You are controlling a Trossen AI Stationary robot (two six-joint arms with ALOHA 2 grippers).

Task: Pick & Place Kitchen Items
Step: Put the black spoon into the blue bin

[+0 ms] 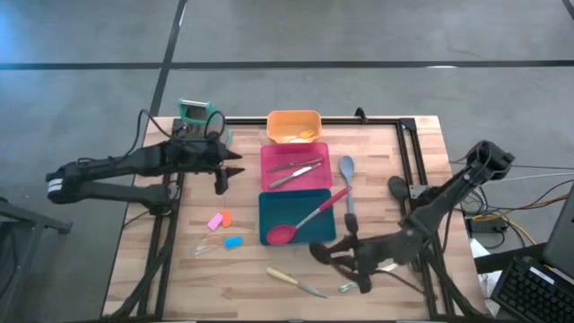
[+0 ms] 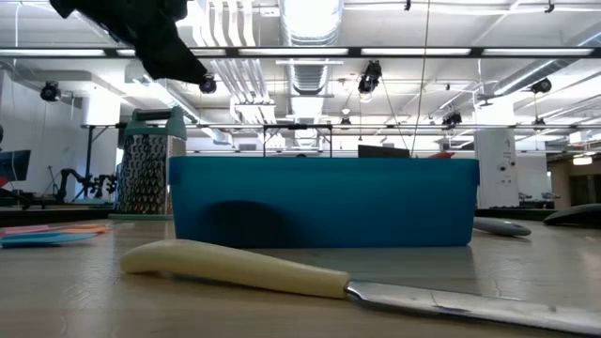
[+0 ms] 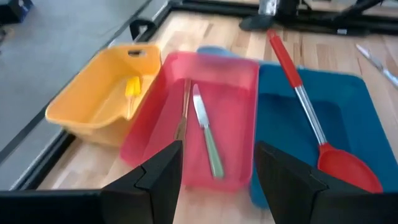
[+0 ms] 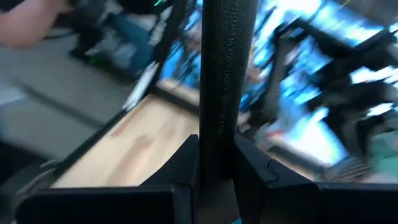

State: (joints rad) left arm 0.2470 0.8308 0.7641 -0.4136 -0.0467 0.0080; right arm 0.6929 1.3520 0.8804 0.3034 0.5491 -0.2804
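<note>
My left gripper [image 1: 224, 172] hangs open and empty over the table's left part, level with the pink tray [image 1: 316, 179]; its fingers frame that tray in the left wrist view [image 3: 214, 180]. My right gripper [image 1: 345, 253] is near the front right, shut on a black utensil [image 1: 347, 167]. The grey spoon's head lies on the table right of the trays, and its grey handle runs toward the near edge. A red spoon [image 1: 309, 215] lies across the teal tray [image 1: 269, 208]. A cream-handled knife [image 1: 294, 280] lies near the front edge. My right gripper pinches the black utensil's dark textured handle [image 4: 219, 124] between its two fingers [image 4: 180, 171], at the handle's near end. In the high view the gripper itself hides the place of contact. The grey spoon's head [image 2: 502, 225] still rests on the table.
The orange tray [image 1: 278, 121] holds a yellow piece, and the pink tray holds slim cutlery [image 3: 205, 130]. A green-topped grater [image 1: 193, 112] stands at the far left. Pink and orange pieces [image 1: 218, 220] and a blue piece [image 1: 233, 242] lie left of the teal tray. Another black utensil [image 1: 397, 187] lies at the right.
</note>
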